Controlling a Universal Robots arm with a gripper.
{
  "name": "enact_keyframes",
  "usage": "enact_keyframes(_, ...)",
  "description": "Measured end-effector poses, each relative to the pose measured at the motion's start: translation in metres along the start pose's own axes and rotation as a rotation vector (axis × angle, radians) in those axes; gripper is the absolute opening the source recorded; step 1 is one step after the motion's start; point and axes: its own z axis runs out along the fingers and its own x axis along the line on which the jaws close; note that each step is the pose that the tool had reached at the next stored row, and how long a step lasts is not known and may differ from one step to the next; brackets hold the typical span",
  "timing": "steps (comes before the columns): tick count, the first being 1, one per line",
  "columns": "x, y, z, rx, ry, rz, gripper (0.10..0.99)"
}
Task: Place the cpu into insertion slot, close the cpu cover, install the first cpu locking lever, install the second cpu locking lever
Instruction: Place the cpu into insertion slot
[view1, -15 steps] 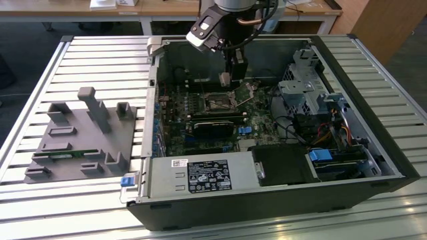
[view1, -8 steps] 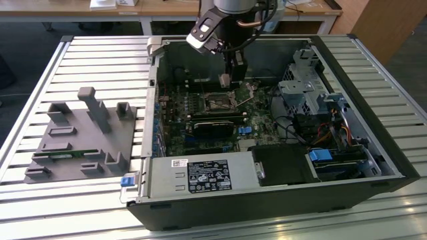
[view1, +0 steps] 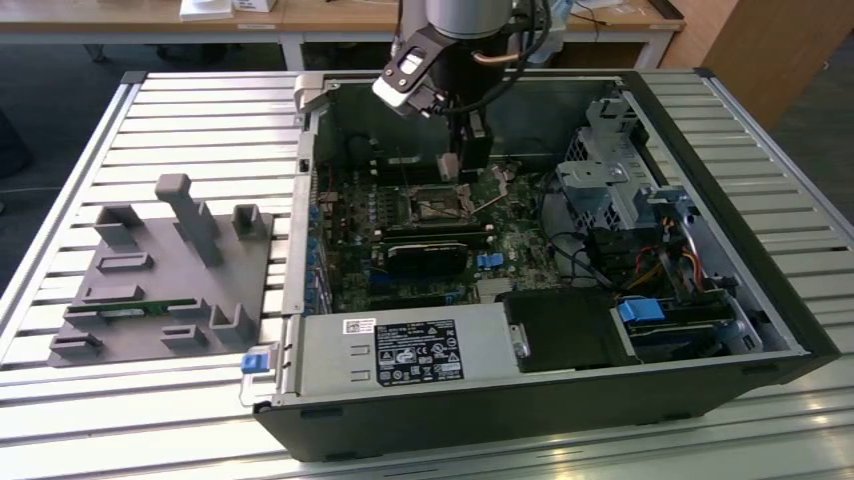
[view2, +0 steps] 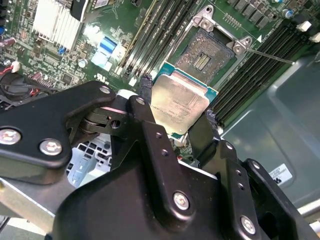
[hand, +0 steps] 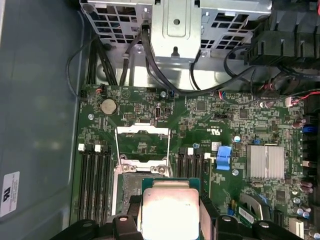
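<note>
The cpu (view2: 182, 97) is in your grip. The gripper (view2: 178, 104) has its two black fingers (view2: 144, 91) set wide on opposite edges of the chip. Its silvery top faces the camera, with a green border showing around it. Just past it lies the insertion slot (view2: 202, 57), uncovered, its dark contact field bare. In both wrist views the chip overlaps the slot's nearer edge, and you cannot tell whether it touches the rim. A thin metal lever (view2: 272, 56) sticks out from one corner of the slot, across the long black memory slots (view2: 250, 75) that flank it. Beyond the slot, in the first wrist view, the cpu cover (hand: 142, 145) is swung open away from the socket, and green board shows through its window. Farther along the motherboard (hand: 210, 120) you see a coin cell (hand: 108, 105), a blue connector (hand: 222, 156) and a finned silver heatsink (hand: 267, 162). Past the board's far edge, black cables run up to a perforated metal drive cage (hand: 175, 25). In the exterior view your arm reaches down into the open computer case (view1: 534, 420), with the gripper low over the middle of the board. The case lies on a slatted table (view1: 200, 110). A power supply (view1: 400, 352) fills the case's near corner toward the exterior view's left. A grey fixture (view1: 174, 290) sits on the table beside the case, on the exterior view's left.
</note>
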Motion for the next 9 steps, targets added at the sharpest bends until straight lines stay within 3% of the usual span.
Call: enact_keyframes(9, 0.0043, -0.0045, 0.0158, 0.003, 0.0000, 0.000, 0.541)
